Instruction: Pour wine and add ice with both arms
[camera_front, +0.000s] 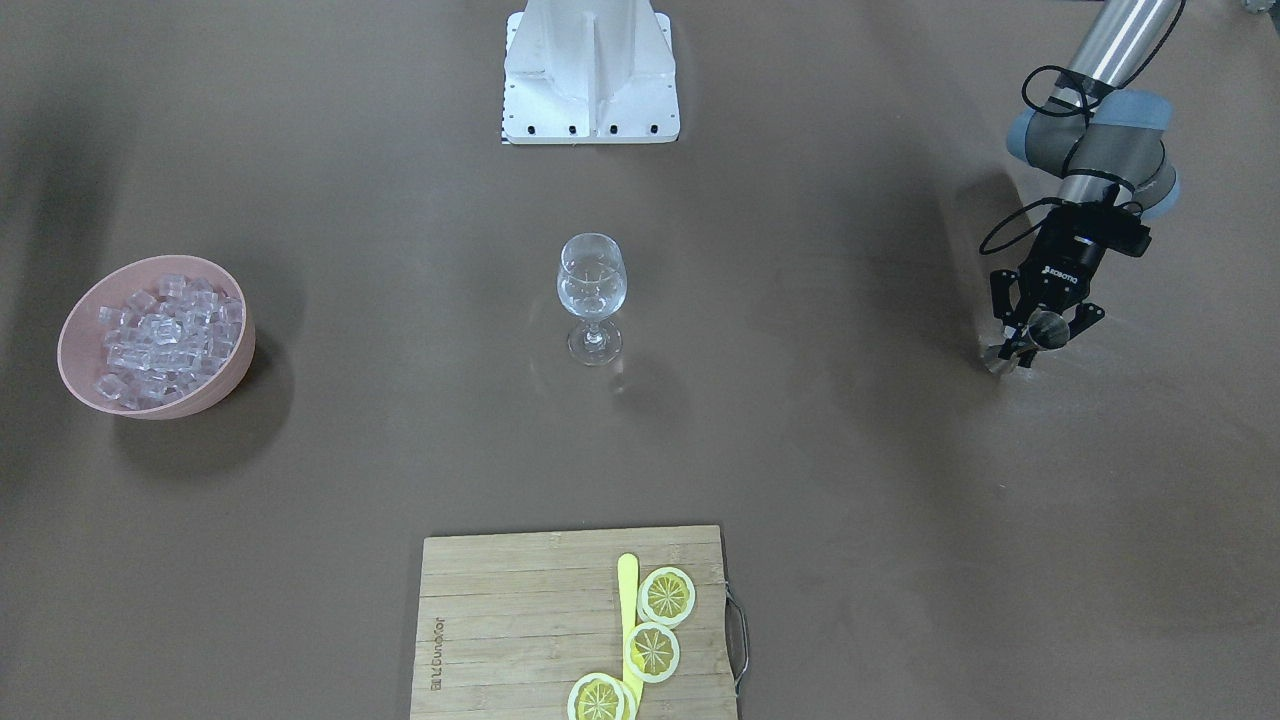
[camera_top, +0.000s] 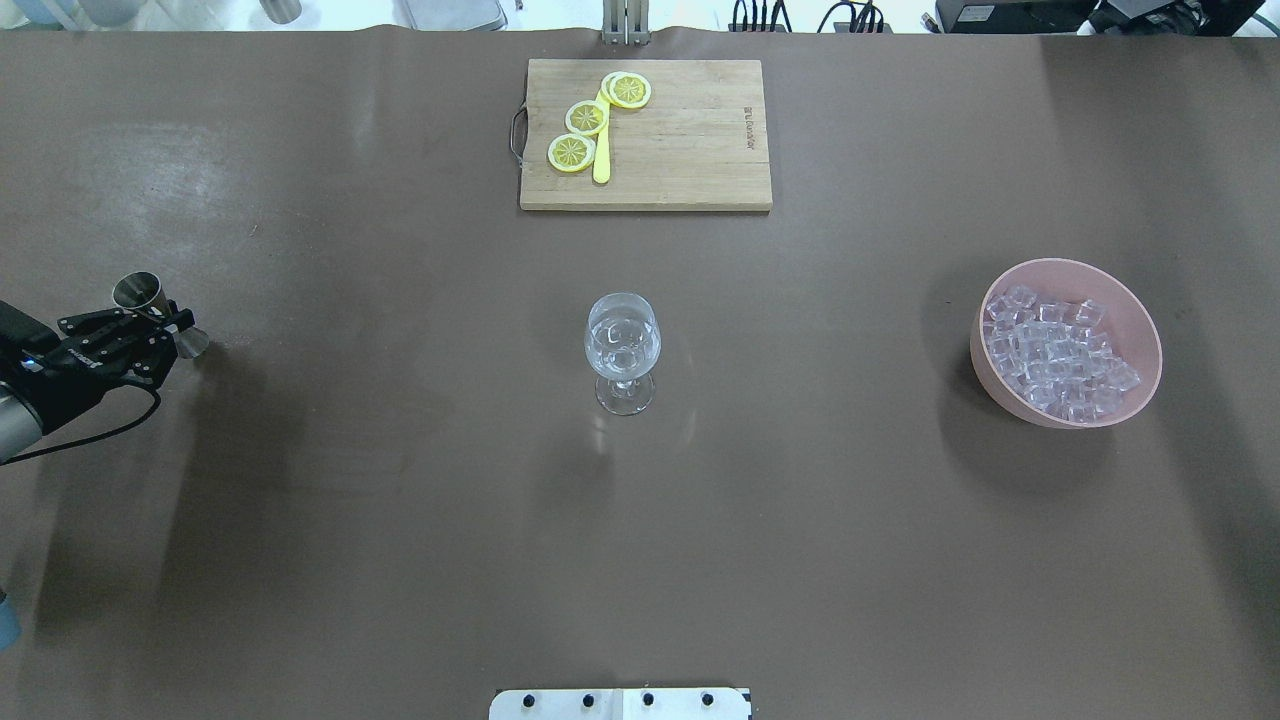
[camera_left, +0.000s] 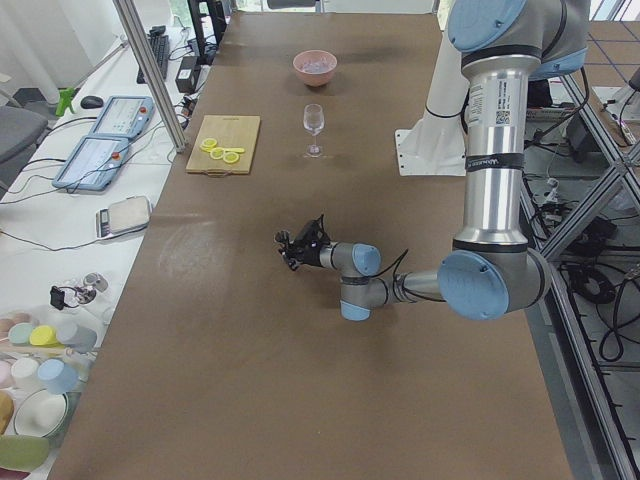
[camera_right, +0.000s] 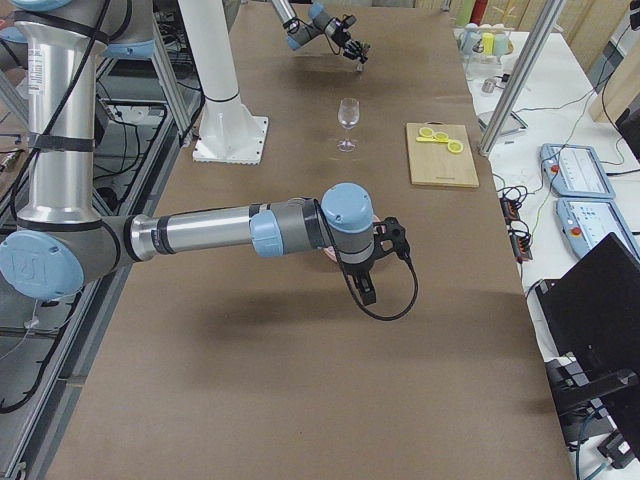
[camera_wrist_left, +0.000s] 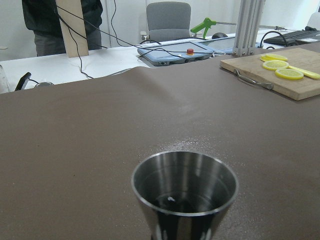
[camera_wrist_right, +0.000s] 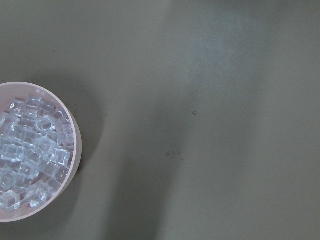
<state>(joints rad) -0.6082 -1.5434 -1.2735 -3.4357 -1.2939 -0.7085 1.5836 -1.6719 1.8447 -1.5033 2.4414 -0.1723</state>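
The clear wine glass (camera_front: 592, 290) stands at the table's middle (camera_top: 622, 345); any wine in it is too faint to make out. My left gripper (camera_front: 1035, 335) is at the table's left end (camera_top: 160, 322), shut on a steel jigger (camera_wrist_left: 185, 192), upright and low at the table. Only a trace of liquid shows at the jigger's bottom. The ice (camera_top: 1055, 355) fills a pink bowl (camera_top: 1135, 305) on the right. My right gripper (camera_right: 366, 290) hangs beside the bowl; it is open. Its wrist view shows the ice (camera_wrist_right: 30, 165) at lower left.
A wooden cutting board (camera_top: 690, 140) with lemon slices (camera_top: 587, 117) and a yellow knife lies at the far edge, beyond the glass. The white pedestal (camera_front: 590, 70) stands at the robot's side. Bare brown tabletop lies between the glass and the left arm.
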